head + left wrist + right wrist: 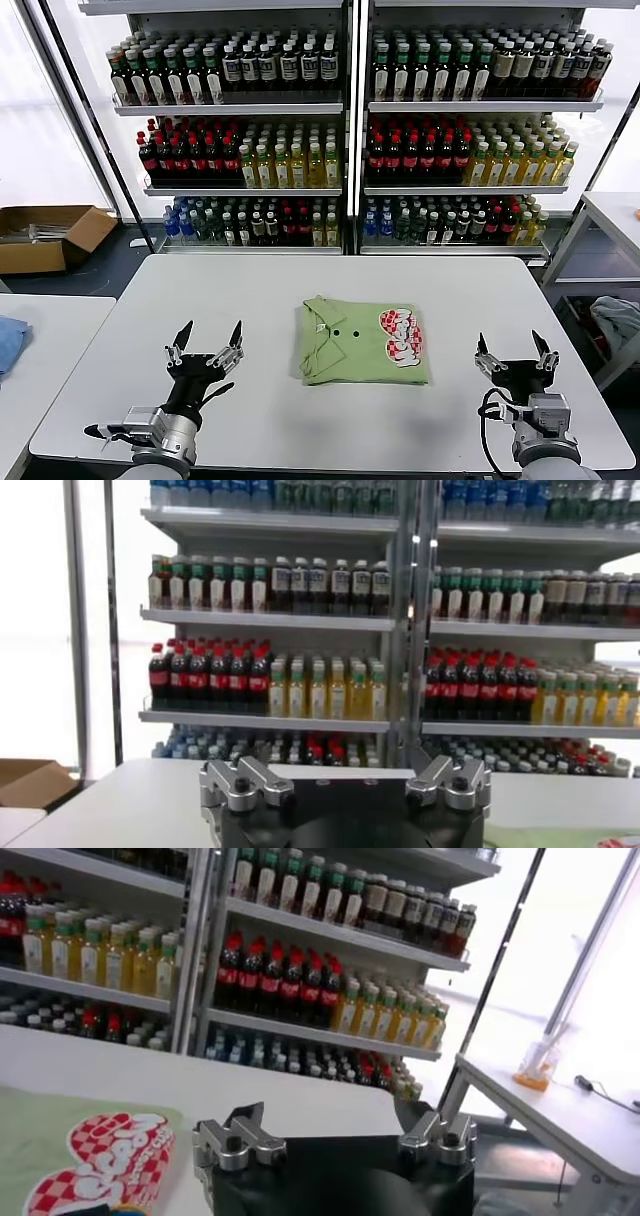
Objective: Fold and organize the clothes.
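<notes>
The light green polo shirt (360, 340) lies folded into a neat rectangle at the middle of the white table (250, 290), collar and small buttons to the left, red-and-white graphic (400, 335) to the right. Part of it and its graphic show in the right wrist view (90, 1158). My left gripper (208, 343) is open and empty, raised above the table's front left, well left of the shirt. My right gripper (515, 350) is open and empty above the table's front right, right of the shirt. Both point forward, about level.
Shelves of bottled drinks (340, 130) stand behind the table. A second table with a blue cloth (8, 340) is at the left, a cardboard box (45, 235) lies on the floor behind it. Another white table (610, 215) and a grey cloth (620, 320) are at the right.
</notes>
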### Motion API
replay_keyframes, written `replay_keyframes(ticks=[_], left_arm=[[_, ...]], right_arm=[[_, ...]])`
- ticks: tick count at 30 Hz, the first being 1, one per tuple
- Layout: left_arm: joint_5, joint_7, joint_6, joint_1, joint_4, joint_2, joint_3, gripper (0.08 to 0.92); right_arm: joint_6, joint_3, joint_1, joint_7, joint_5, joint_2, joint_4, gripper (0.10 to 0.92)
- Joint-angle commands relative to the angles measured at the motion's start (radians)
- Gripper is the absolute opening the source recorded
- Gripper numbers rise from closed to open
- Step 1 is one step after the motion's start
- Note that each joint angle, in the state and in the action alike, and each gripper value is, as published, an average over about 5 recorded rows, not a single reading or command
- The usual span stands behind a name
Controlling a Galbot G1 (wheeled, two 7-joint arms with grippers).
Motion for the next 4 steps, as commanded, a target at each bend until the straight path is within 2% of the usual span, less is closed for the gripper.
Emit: replay_keyframes(ticks=[1,4], left_arm=[[0.05,0.011,0.004,-0.005,0.0,0.0,0.031,0.823],[0.056,0.014,0.005,-0.003,0.001,0.0,0.03,0.823]], right_arm=[[0.021,0.005,-0.021,-0.013,-0.017,0.043,-0.011,0.823],[0.021,0.005,-0.019,-0.014,-0.014,0.037,-0.01,0.823]])
